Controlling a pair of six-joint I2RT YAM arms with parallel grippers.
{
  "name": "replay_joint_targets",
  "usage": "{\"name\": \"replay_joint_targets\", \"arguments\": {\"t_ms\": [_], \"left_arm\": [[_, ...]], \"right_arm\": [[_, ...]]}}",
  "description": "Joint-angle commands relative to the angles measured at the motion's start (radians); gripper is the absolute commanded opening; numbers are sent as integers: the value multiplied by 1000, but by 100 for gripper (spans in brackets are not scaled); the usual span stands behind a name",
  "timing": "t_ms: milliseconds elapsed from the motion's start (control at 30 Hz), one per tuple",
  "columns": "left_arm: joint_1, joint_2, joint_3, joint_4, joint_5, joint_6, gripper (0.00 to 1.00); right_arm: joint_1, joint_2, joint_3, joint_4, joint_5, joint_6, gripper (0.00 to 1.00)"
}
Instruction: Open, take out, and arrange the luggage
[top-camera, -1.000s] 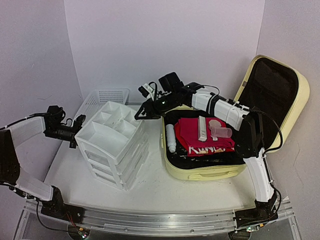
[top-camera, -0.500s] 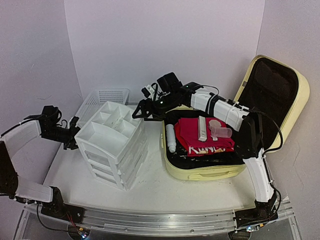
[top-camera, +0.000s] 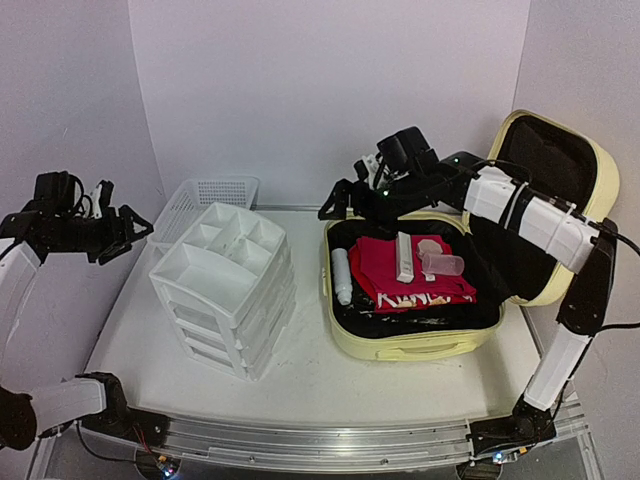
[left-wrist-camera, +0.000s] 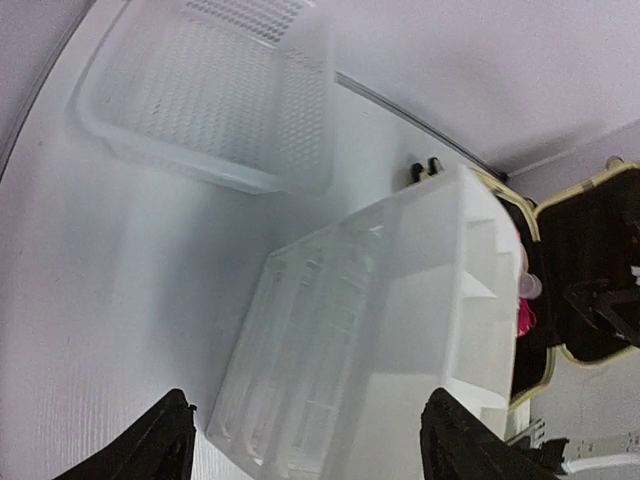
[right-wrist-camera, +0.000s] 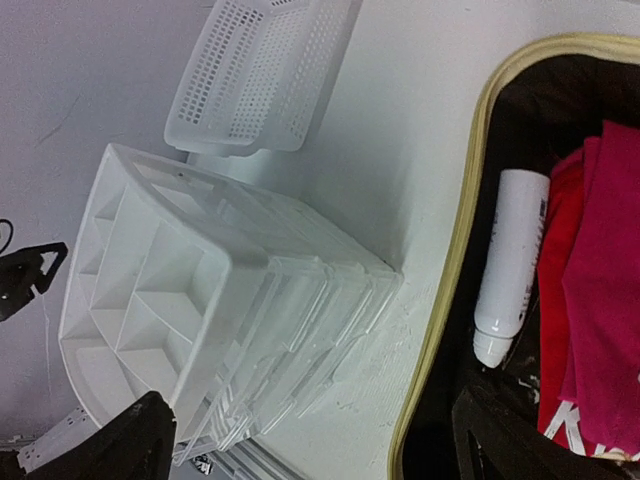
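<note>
Luggage (top-camera: 400, 345) lies on the R side of the table (top-camera: 300, 385), lid (top-camera: 603, 200) up and leaning toward the R wall, nothing taken out yet. Inside: red cloth (top-camera: 385, 262), white bottle (top-camera: 342, 275) along the L edge, white tube (top-camera: 403, 257) and clear cup (top-camera: 445, 265) resting on the cloth.

R fingers (right-wrist-camera: 130, 440) are spread wide, empty, hovering above the case's back-L corner. L fingers (left-wrist-camera: 165, 445) are also apart, holding nothing, well off to the L of the drawer unit (top-camera: 225, 290).

Risks, imo:
- Bottle is round and smooth, tucked vs the case wall. A drop straight down prob clips the rim, or one finger lands on the bottle and it squirts away.
- Pulling the cloth first tips the cup and tube off it.
- R arm (top-camera: 530, 215) runs right in front of the lid. A wide swing could knock it shut.
- Drawer unit stands near the case, so a low carry across may bump it.
</note>
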Motion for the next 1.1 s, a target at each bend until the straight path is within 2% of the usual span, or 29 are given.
{"name": "replay_joint_targets", "arguments": {"t_ms": [0,100,233,567,767,1067], "left_arm": [[-145,13,99,18,89,22,79],[-237,48,122,9,66,45,75],[-301,90,144,-24,-12,78,67],[-327,225,232,-29,-110,116,66],[-384,314,253,-25,-149,122,58],[-433,312,238,-32,-293,114,43]], "right_arm": [[50,-37,-120,123,18,119,98],[84,-31,-138,133,3,123,98],[119,-13,-137,148,-9,126,98],[223,69,-134,172,73,224,98],[232,51,-177,217,127,287,96],[257,50,-202,250,244,487,96]]}}
